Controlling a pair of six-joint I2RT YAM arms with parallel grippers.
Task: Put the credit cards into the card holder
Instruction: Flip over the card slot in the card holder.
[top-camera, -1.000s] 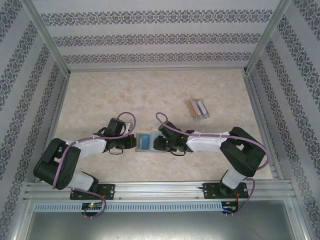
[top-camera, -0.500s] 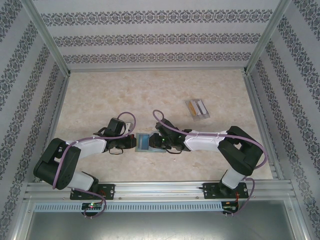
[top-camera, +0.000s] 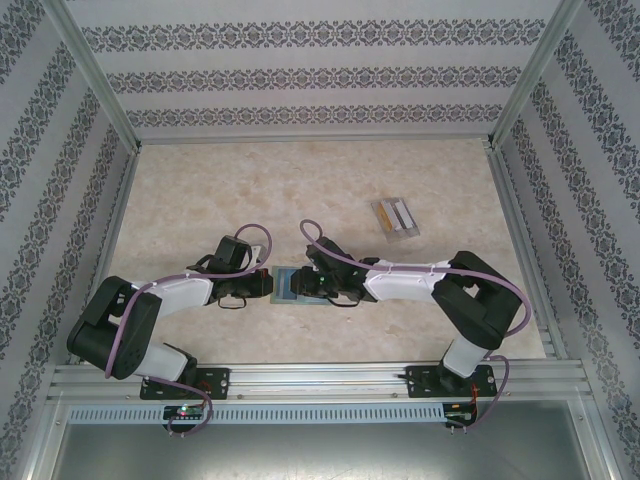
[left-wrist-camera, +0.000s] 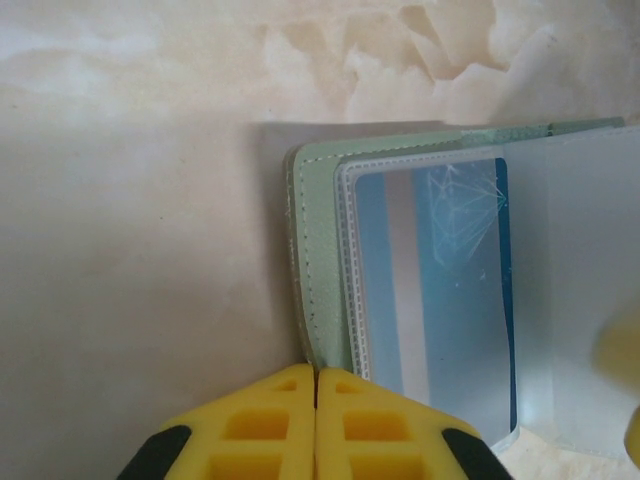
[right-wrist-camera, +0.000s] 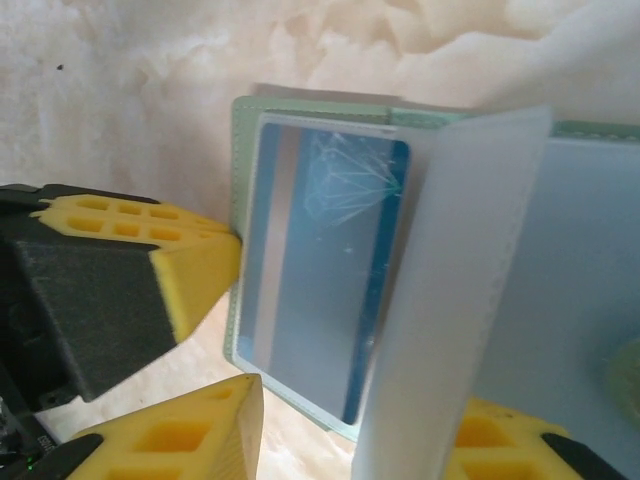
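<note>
Holder: pale green stitched bifold card holder (top-camera: 289, 284), open on marbled table (top-camera: 200, 190)
Card: blue striped plastic card (left-wrist-camera: 440, 290) inside clear sleeve (left-wrist-camera: 570, 300)
Left gripper (left-wrist-camera: 316, 420): pinched on holder's edge
Right gripper (right-wrist-camera: 350, 432): fingers partly open, gripping nothing

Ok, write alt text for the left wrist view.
Closed yellow fingertips of the left gripper pinch the near edge of an open pale-green card holder lying on a marbled beige table. A blue card with a pale stripe sits inside its clear plastic sleeve.
</note>
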